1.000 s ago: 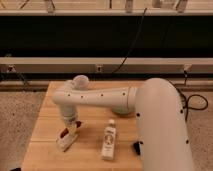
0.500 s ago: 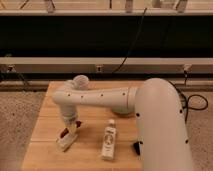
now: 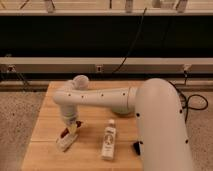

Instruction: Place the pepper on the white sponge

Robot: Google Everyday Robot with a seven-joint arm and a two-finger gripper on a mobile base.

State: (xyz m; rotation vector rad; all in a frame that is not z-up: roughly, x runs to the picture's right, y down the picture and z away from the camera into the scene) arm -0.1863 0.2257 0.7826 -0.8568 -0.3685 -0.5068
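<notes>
A white sponge (image 3: 66, 143) lies on the wooden table (image 3: 47, 117) at the front left. A red pepper (image 3: 65, 133) shows at the sponge's upper left edge, partly under my gripper. My gripper (image 3: 73, 127) hangs from the white arm (image 3: 100, 98) and sits directly over the sponge and the pepper, touching or nearly touching them. Most of the pepper is hidden by the gripper.
A white bottle (image 3: 108, 139) lies on the table to the right of the sponge. A small dark object (image 3: 135, 148) sits by the arm's base at the right. A dark wall with cables and a rail runs behind the table.
</notes>
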